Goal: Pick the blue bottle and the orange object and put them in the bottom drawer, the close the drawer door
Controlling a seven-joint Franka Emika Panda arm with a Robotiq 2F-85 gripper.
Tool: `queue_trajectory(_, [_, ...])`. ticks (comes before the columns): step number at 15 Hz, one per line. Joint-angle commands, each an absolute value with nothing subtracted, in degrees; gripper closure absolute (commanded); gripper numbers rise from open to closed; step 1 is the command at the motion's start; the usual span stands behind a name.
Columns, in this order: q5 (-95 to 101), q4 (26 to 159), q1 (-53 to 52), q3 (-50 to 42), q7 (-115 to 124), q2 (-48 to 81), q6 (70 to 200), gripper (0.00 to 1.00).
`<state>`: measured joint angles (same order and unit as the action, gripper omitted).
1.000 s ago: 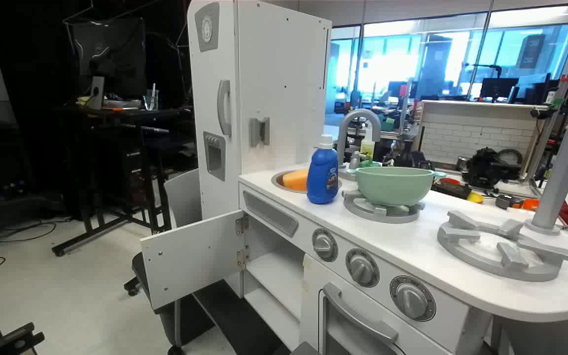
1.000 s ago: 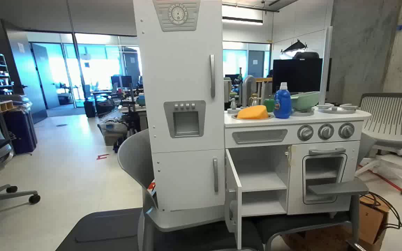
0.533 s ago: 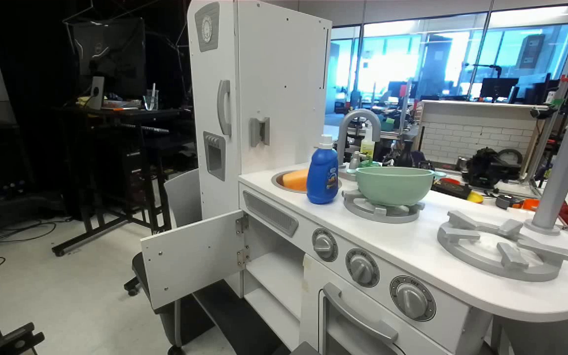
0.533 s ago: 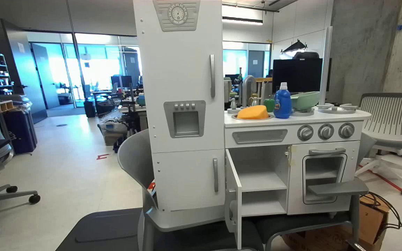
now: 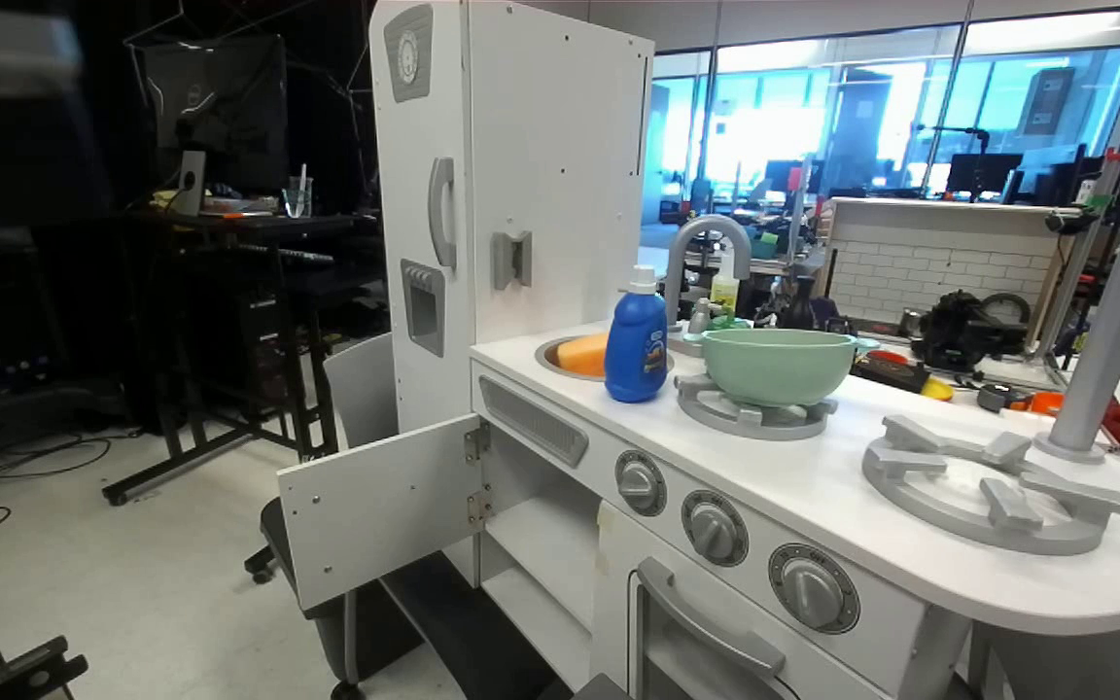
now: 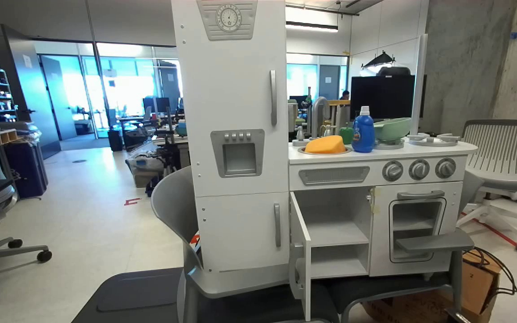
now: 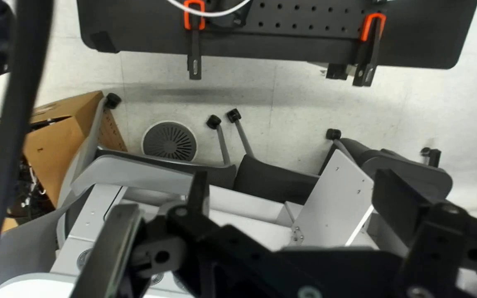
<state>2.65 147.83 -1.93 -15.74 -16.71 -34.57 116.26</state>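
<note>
I see the detergent bottle [image 5: 635, 342] near the front edge of the surface [image 5: 784, 476]; cupboard door [image 5: 385, 510] open, presumably for loading; jaws spread.

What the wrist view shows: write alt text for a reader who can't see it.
An open, empty gripper fills the foreground; beyond it, a white toy kitchen has its drawer door swung open, exposing part of the bottom drawer. A cardboard box sits at left; two orange-and-black clamps line the edge of a black tabletop at top.
</note>
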Motion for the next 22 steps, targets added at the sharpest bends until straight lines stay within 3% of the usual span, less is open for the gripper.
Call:
queue_trajectory(1, [3.7,135.4,-3.2,-15.5,-13.0,-19.8,118.4,0.0])
queue_trajectory(16, [4.2,85.4,2.2,-6.9,-6.1,29.3,126.8,0.0])
queue_trajectory(22, [2.5,66.7,5.0,-3.4,-11.7,42.0,119.8,0.0])
